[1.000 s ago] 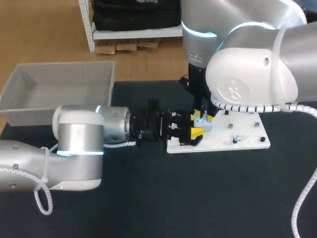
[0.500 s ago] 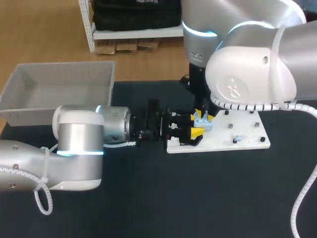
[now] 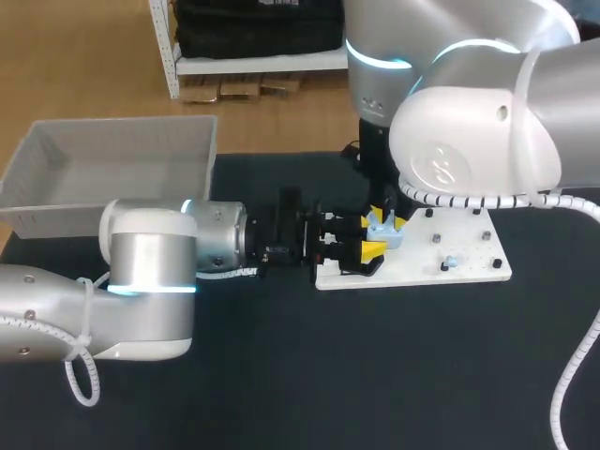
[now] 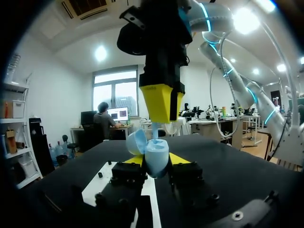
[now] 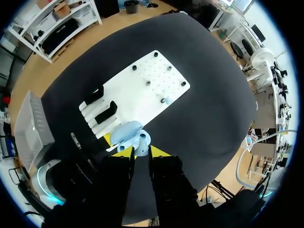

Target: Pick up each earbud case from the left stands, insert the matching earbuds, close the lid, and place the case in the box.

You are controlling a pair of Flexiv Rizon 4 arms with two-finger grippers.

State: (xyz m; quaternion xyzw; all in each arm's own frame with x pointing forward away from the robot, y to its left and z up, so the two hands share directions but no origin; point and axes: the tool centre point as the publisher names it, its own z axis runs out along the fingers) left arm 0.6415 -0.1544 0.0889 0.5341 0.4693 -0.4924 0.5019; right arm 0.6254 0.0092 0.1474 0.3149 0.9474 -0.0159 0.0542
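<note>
A light blue earbud case (image 3: 382, 235) with its lid open is held just above the left edge of the white board (image 3: 469, 267). My left gripper (image 3: 372, 247) comes in level from the left and is shut on the case (image 4: 155, 155); its yellow tips flank the case's sides. My right gripper (image 3: 384, 220) hangs straight down over the case and is shut on a small light blue earbud (image 4: 155, 129), whose stem points into the open case (image 5: 127, 134). In the right wrist view the earbud (image 5: 141, 139) sits just ahead of my right gripper (image 5: 140, 148).
A grey box (image 3: 112, 169) stands at the table's back left. The white board (image 5: 142, 85) carries two black stands (image 5: 100, 104), several small pegs and another light blue earbud (image 3: 450, 262). Dark tabletop lies open in front.
</note>
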